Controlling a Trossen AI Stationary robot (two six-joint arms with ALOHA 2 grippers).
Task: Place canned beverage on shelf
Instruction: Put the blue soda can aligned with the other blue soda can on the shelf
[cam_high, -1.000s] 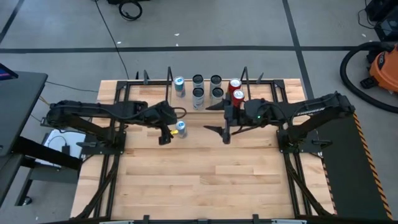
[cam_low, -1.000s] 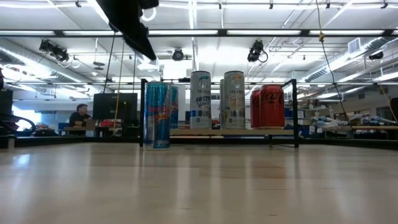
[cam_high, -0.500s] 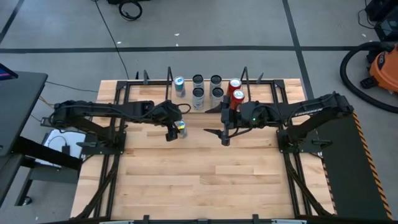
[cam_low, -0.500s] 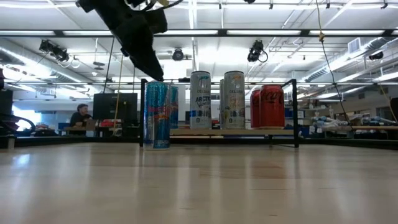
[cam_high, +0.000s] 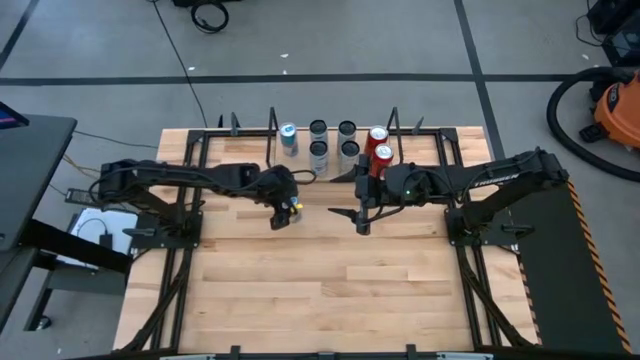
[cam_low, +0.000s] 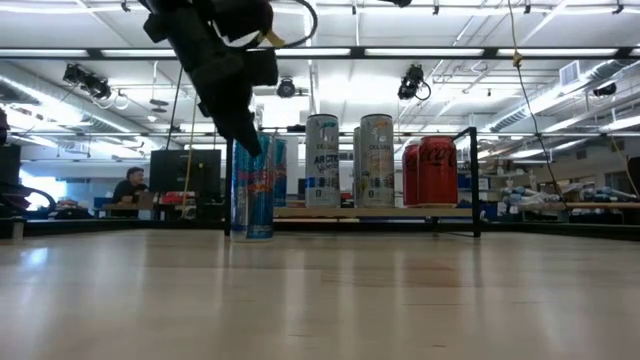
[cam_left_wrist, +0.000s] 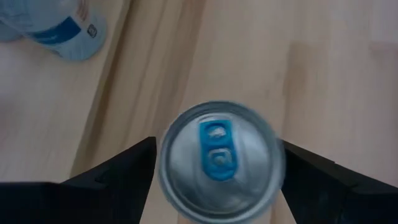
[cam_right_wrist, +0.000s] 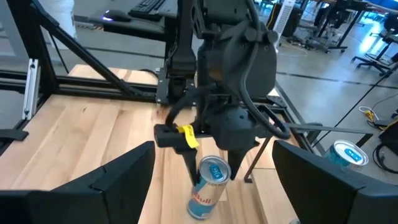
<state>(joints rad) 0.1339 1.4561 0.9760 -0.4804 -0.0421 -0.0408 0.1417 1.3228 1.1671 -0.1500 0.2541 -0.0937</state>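
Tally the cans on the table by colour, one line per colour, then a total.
Blue cans: 2, one on the shelf, one standing on the table under the open left gripper
Silver cans: 4, on the shelf
Red cans: 2, on the shelf
Total: 8

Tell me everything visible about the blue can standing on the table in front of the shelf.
The blue can is tall and slim, metallic blue and silver with a red emblem on its side. Its silver lid carries a blue pull tab, unopened. It stands upright on the wooden table, in front of the shelf near its left end, apart from the cans there. The left gripper hangs directly over it, open, fingers on either side of the lid; contact is not evident.
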